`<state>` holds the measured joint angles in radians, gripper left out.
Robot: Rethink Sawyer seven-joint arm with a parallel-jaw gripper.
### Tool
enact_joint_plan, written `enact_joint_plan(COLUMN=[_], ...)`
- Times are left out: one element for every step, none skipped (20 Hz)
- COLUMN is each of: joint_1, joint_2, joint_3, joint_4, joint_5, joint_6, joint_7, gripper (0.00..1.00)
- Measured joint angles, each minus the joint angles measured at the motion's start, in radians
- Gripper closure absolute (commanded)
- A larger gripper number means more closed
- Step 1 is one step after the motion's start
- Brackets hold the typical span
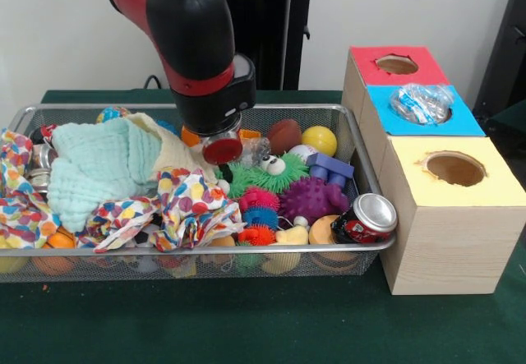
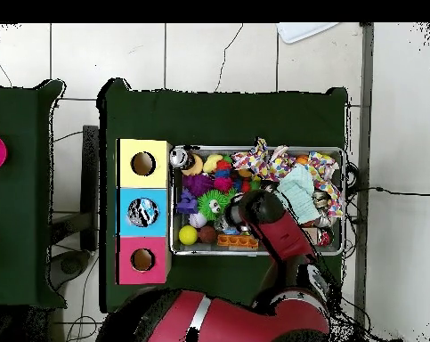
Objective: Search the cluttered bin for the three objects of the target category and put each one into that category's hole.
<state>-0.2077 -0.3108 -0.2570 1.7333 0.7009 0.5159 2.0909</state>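
Observation:
The silver wire-mesh bin is full of toys and cloths. A clear wrinkly bottle lies in the hole of the blue panel, partly sticking out. Another clear bottle lies in the middle of the bin. My gripper is low in the bin just left of the green spiky ball. The black wrist hides how the gripper stands. No third bottle shows.
A silver and red can rests on the bin's near right corner. Mint and spotted cloths cover the bin's left half. Spiky balls, a purple block and a yellow ball fill the right half. Red hole and yellow hole flank the blue one.

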Motion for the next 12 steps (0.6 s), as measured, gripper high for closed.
enact_joint_plan(joint_1=[-0.004, -0.009, -0.012, -0.014, -0.015, -0.015, -0.014, -0.014, -0.012, -0.009, -0.005, -0.001], joint_2=[-0.003, -0.008, -0.011, -0.015, -0.019, -0.026, -0.029, -0.031, -0.034, -0.035, -0.037, -0.038], joint_3=[0.003, 0.008, 0.010, 0.011, 0.012, 0.012, 0.012, 0.011, 0.010, 0.008, 0.004, 0.001], joint_4=[0.004, 0.012, 0.019, 0.026, 0.031, 0.037, 0.038, 0.040, 0.042, 0.042, 0.042, 0.043], joint_5=[0.003, 0.007, 0.009, 0.012, 0.015, 0.017, 0.017, 0.017, 0.017, 0.017, 0.017, 0.017], joint_6=[0.000, 0.000, 0.000, -0.001, -0.001, -0.001, -0.001, -0.001, 0.000, 0.001, 0.005, 0.008], joint_7=[0.000, 0.000, 0.000, 0.000, 0.000, 0.000, 0.000, 0.000, 0.000, 0.000, 0.000, 0.000], gripper=[0.00, 0.00, 0.00, 0.00, 0.00, 0.00, 0.00, 0.00, 0.00, 0.00, 0.00, 0.00])
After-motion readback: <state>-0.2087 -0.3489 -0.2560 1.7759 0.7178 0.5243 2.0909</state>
